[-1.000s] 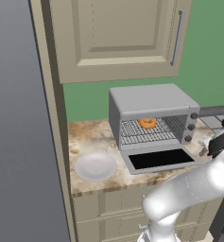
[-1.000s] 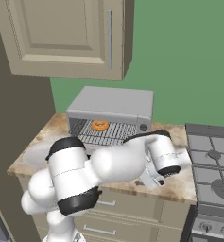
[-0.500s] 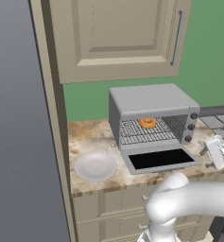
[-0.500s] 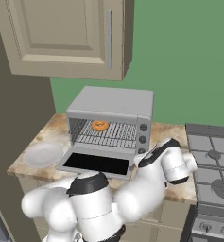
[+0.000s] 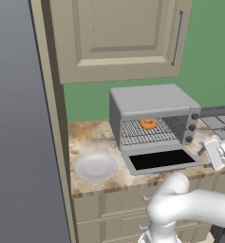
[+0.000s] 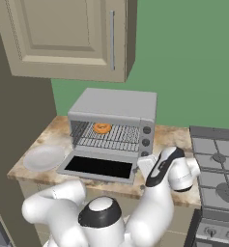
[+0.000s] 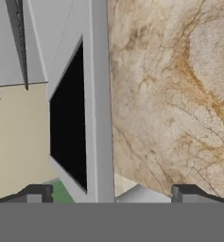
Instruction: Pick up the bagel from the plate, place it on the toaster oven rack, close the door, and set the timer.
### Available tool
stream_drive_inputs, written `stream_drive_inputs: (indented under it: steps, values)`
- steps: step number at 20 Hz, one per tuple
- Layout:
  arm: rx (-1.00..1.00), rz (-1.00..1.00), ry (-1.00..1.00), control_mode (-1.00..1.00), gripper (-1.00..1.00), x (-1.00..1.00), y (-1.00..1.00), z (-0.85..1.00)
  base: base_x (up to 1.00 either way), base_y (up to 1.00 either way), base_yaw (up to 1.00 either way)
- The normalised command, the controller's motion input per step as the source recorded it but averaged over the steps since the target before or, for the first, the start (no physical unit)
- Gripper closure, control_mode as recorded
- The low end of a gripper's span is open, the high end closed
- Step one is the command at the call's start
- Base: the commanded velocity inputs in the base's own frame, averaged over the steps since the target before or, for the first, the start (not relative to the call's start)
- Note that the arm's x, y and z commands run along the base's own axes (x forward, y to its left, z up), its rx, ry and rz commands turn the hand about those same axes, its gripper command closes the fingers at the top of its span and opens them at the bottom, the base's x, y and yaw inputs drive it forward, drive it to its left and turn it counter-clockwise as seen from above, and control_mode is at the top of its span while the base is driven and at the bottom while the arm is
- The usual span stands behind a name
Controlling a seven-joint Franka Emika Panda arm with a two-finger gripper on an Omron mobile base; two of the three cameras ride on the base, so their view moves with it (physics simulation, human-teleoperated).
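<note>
The bagel [image 5: 148, 123] [image 6: 102, 128], a small orange-brown ring, lies on the toaster oven rack [image 5: 147, 133] [image 6: 111, 140] inside the cavity. The door [image 5: 161, 160] [image 6: 99, 167] hangs open, flat over the counter, dark glass up. To the oven's left sits the pale plate [image 5: 96, 167] [image 6: 43, 157] with nothing on it. My gripper [image 5: 206, 153] [image 6: 147, 166] [image 7: 111, 194] is open, low beside the door's right front corner. In the hand view the door's [image 7: 99, 94] grey frame edge runs between my fingertips [image 7: 186, 193], and nothing is held.
The toaster oven's knobs [image 5: 193, 127] [image 6: 146, 141] line its right side. A stove [image 6: 217, 169] borders the counter on the right. Beige cabinet doors [image 5: 118, 38] hang above. Marble counter [image 7: 179, 94] lies to the door's right, and a tall grey panel [image 5: 19, 142] stands at the left.
My arm has swung and refolded, and the hand has turned and come lower beside the door's right front corner. The bagel, door and plate have stayed where they were.
</note>
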Motion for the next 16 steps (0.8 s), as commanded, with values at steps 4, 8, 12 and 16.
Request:
stream_drive_inputs:
  steps: [4, 8, 12, 16]
  values:
    - [0.00, -0.02, 0.00, -1.00, -1.00, 0.00, 0.13, -0.28, 0.00, 0.00, 0.00]
    - [0.00, -0.02, 0.00, -1.00, -1.00, 0.00, 0.20, -0.17, 0.00, 0.00, 0.00]
    - [0.00, 0.00, 0.00, -1.00, -1.00, -0.05, 0.17, -0.08, 0.00, 0.00, 0.00]
    - [0.00, 0.00, 0.00, -1.00, -1.00, -0.26, 0.16, 0.00, 0.00, 0.00, 0.00]
